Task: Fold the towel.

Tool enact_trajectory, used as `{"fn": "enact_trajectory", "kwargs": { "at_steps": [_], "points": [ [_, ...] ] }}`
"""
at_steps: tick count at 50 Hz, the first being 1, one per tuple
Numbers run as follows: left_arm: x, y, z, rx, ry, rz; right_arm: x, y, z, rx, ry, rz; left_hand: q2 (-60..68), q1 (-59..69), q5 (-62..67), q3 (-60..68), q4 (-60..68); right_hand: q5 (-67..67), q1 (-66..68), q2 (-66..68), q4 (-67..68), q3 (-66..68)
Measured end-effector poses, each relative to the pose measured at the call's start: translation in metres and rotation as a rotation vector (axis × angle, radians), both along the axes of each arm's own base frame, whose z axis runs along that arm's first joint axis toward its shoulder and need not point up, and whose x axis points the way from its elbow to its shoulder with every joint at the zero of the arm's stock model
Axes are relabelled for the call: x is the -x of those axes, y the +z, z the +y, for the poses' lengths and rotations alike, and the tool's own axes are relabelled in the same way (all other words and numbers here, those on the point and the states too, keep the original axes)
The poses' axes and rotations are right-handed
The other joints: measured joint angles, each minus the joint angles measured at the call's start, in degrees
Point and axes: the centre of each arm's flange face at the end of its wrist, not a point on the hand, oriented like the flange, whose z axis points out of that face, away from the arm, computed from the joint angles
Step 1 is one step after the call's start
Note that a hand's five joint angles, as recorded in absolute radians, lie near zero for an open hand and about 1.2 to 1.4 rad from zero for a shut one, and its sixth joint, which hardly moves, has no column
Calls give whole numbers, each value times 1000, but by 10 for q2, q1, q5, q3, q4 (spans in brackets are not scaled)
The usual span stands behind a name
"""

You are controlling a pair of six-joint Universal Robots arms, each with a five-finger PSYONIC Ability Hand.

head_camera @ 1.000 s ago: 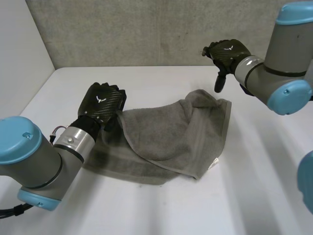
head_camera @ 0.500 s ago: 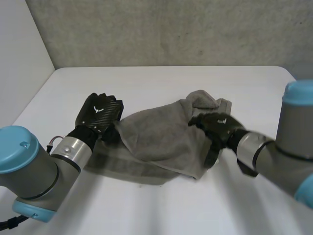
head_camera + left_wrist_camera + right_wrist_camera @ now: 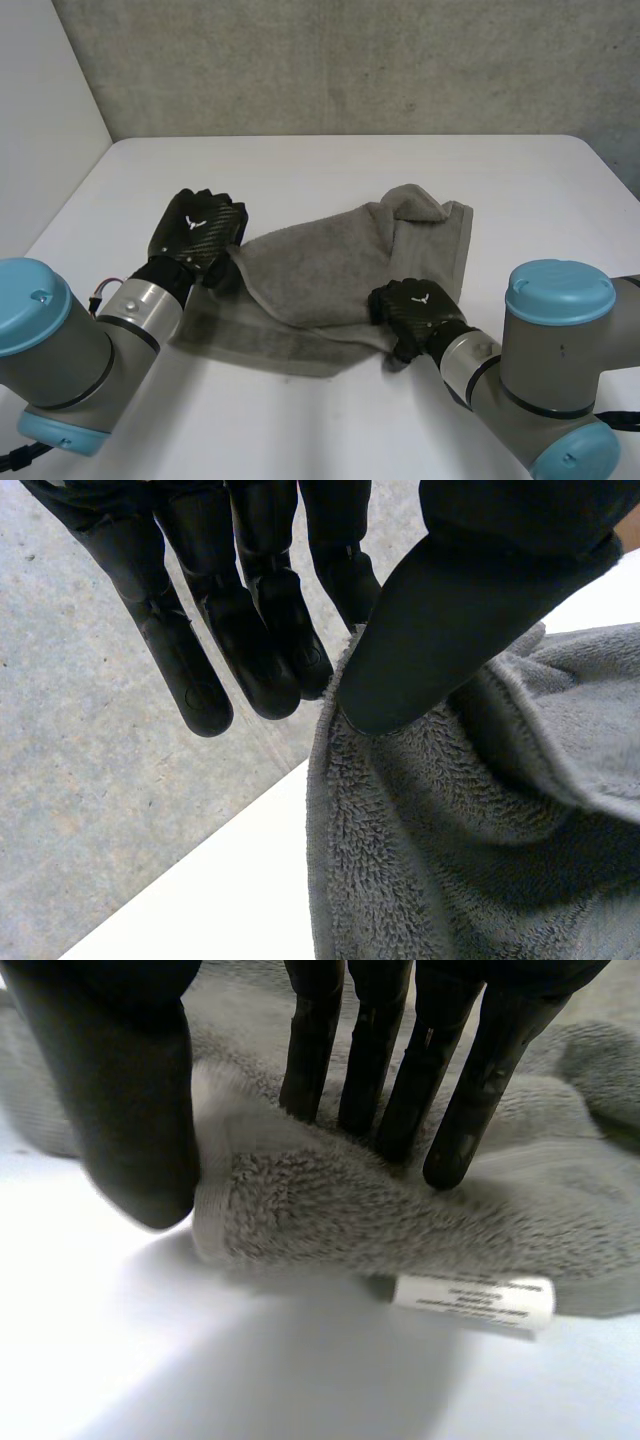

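— Right robot hand [image 3: 408,305] first: where is it, and what has it got?

— It is down at the near right corner of the towel [image 3: 330,265]. A second ago it hung high near the back of the counter [image 3: 300,160], touching nothing. Half a second ago it was sweeping in over the towel's right side. Now its fingers [image 3: 385,1070] lie straight on top of the corner and its thumb [image 3: 130,1110] presses the hem [image 3: 205,1190] from the side, with terry bunched between them. That reads as a pinch still closing on the towel. A white label [image 3: 470,1300] sticks out from under the corner, just beside the fingertips.

— And the left robot hand [image 3: 200,225]?

— It has barely shifted in that second. It holds the towel's left corner, thumb on one face of the cloth and straight fingers behind it, with the edge nipped between.

— How does the towel lie?

— It lies in the middle of the counter, already partly doubled. An upper layer slants over a lower one, and the far right corner is rumpled.

— So what does the change mean?

— Both hands are now on the cloth, so the reach is probably over. The next fold looks nearly ready to begin, likely by carrying the corners across. The right hold would be shallow and close to the hem, so it could slip.
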Motion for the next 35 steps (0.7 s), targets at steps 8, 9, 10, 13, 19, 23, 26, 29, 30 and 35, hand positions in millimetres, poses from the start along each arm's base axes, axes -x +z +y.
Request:
{"fn": "enact_trajectory", "kwargs": {
  "at_steps": [8,9,10,13,19,23,26,29,30,35],
  "points": [
    [-1,0,0,-1,2,-1,3,2,-12,97,-49,24,0,0,0,0,0,136,140,133,141,136],
    [-1,0,0,-1,3,-1,3,3,-13,107,-54,27,0,0,0,0,0,137,142,134,142,137],
    [-1,-1,0,-2,4,-1,5,7,-15,128,-64,33,0,0,0,0,0,139,144,134,144,138],
    [-2,-1,0,-3,5,-2,7,17,-17,167,-80,39,0,0,0,0,0,170,173,163,173,166],
    [-2,-2,0,-6,4,-4,10,35,-21,211,-94,35,0,0,0,0,0,351,350,340,350,342],
    [-2,-3,2,-7,0,-7,19,53,-31,247,-109,47,0,0,0,0,0,354,351,341,356,346],
    [-2,-1,3,-3,-2,-7,26,72,-40,288,-109,62,0,0,0,0,0,354,351,341,356,346],
    [-3,6,6,12,-4,-3,35,102,-48,350,-88,84,0,0,0,0,0,353,351,341,356,346],
    [-3,8,7,16,-4,-2,36,107,-49,361,-83,88,0,0,0,0,0,354,351,341,356,346],
    [-6,30,15,60,-7,14,49,155,-48,411,-44,130,0,0,0,0,0,354,351,341,356,346]
  ]
}}
